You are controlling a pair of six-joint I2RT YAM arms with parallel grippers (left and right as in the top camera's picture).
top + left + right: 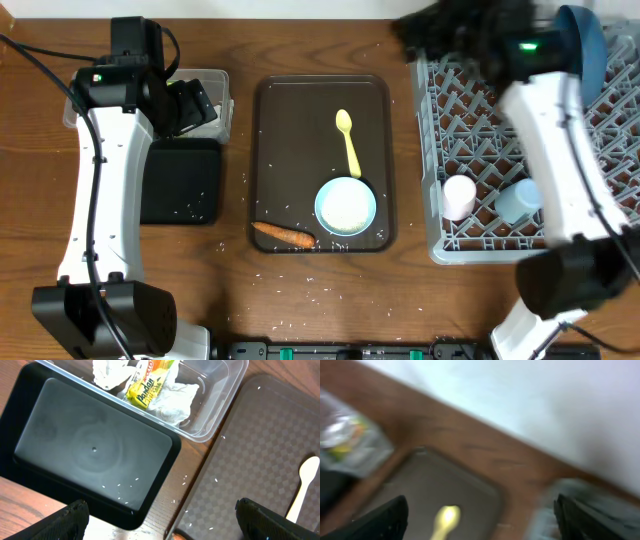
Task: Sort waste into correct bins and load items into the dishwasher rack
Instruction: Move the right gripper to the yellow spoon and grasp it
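The clear tub [205, 84] holds white tissues [172, 400] and the yellow-green wrapper [147, 386]. The black tray [182, 180] holds a few rice grains. The orange carrot [283, 235], pale blue bowl [346, 206] and yellow spoon [348, 140] lie on the brown serving tray [275, 120]. The grey rack [470, 130] holds the dark blue plate [590, 45], white-pink cup [459, 196] and light blue cup [519, 200]. My left gripper [160, 525] is open and empty above the black tray's corner. My right gripper [480, 520] is open, blurred, high near the rack's far left corner.
Loose rice grains [300, 268] are scattered on the wooden table and the serving tray. The spoon also shows in the right wrist view [445, 519]. The right arm [550, 150] stretches over the rack.
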